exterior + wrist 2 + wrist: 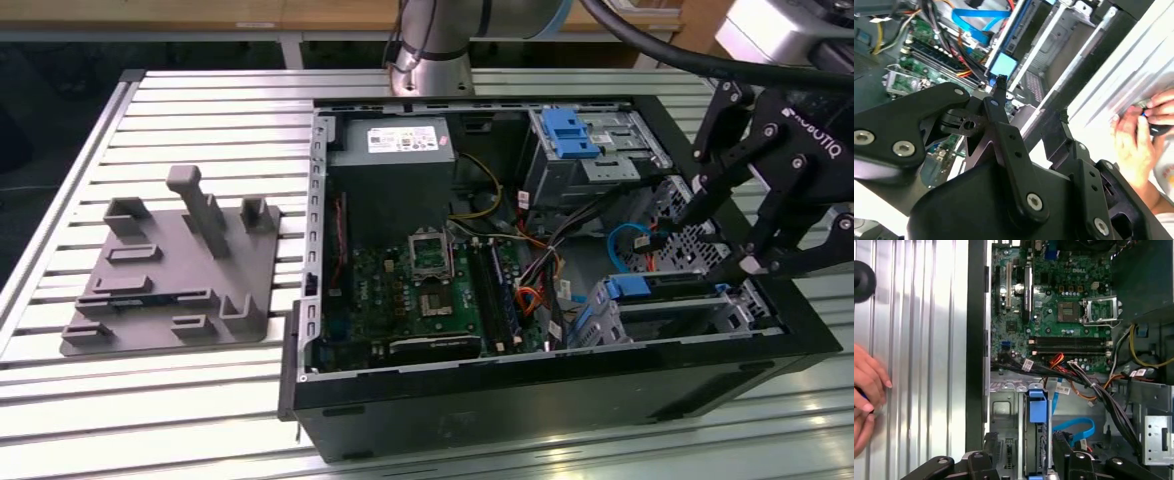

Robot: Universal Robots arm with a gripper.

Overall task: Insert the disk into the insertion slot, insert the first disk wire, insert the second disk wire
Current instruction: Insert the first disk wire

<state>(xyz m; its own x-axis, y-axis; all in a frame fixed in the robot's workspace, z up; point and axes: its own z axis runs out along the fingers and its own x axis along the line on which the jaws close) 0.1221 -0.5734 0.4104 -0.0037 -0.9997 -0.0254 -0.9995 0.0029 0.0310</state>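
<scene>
A: Inside the insertion slot [1004, 412], standing on edge: the disk [1037, 410]. Handling?
B: Probably stiff, fairly heavy, shock-sensitive. Best taken by its blue-framed edges, never the flat faces.
A: And the gripper [1028, 440]?
B: Spread wide over the slot, one side each way of the disk, clamped on nothing; touching or just clear, hard to say
</scene>
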